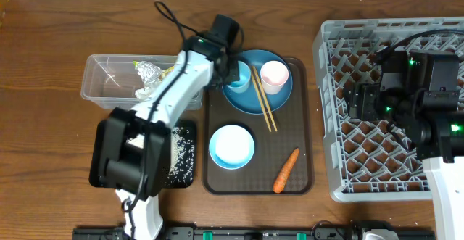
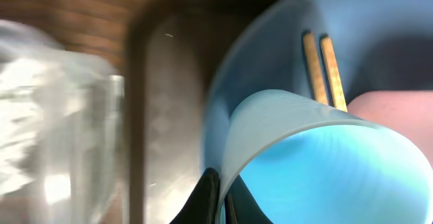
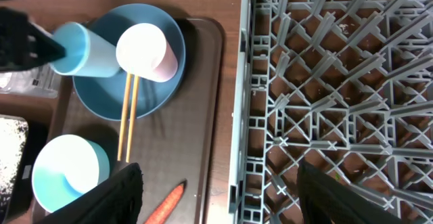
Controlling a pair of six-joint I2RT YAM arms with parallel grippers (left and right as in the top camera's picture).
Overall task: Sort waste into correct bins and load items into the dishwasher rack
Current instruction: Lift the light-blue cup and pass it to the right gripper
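My left gripper [image 1: 233, 72] is shut on the rim of the light blue cup [image 1: 240, 77], which lies tilted on the large blue plate [image 1: 279, 98]; the left wrist view shows the jaws [image 2: 220, 197] pinching the cup wall [image 2: 318, 156]. The pale pink cup [image 1: 274, 75] and the wooden chopsticks [image 1: 264, 102] also rest on the plate. The white-and-blue bowl [image 1: 232, 146] and the orange carrot [image 1: 286, 171] lie on the brown tray. My right gripper [image 1: 357, 102] hangs open and empty over the left edge of the grey dishwasher rack [image 1: 377, 160]; its jaws [image 3: 223, 197] hold nothing.
The brown serving tray [image 1: 290, 135] sits at the centre. The clear tub [image 1: 119, 77] with crumpled wrappers stands at the left. The black tray [image 1: 185, 153] with rice grains is partly under my left arm. The rack [image 3: 338, 82] fills the right side.
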